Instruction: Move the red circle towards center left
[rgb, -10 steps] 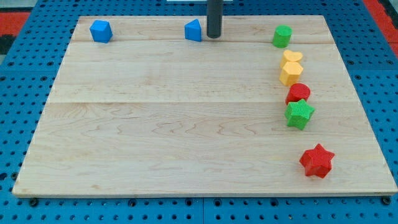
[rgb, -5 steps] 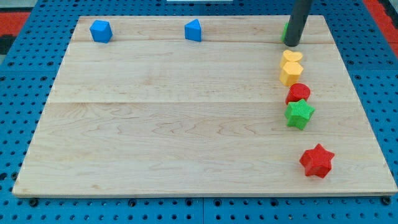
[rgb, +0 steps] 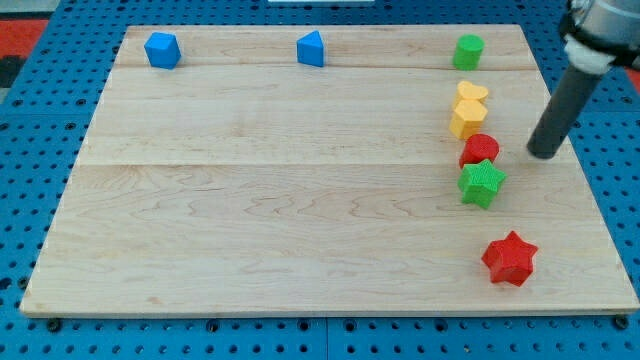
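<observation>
The red circle (rgb: 479, 149) lies at the view's right side of the wooden board (rgb: 300, 200), wedged between a yellow hexagon (rgb: 466, 119) above it and a green star (rgb: 482, 183) below it. My tip (rgb: 542, 154) rests on the board to the right of the red circle, about a block's width away and not touching it.
A yellow heart (rgb: 471, 93) sits just above the yellow hexagon. A green cylinder (rgb: 467, 51) is at the top right. Two blue blocks (rgb: 161, 49) (rgb: 311, 48) lie along the top edge. A red star (rgb: 510, 258) is at the lower right.
My tip has moved from the top edge by the blue block, past the green cylinder, down to the right of the red circle. The green cylinder has shifted slightly to the right; no other block has moved.
</observation>
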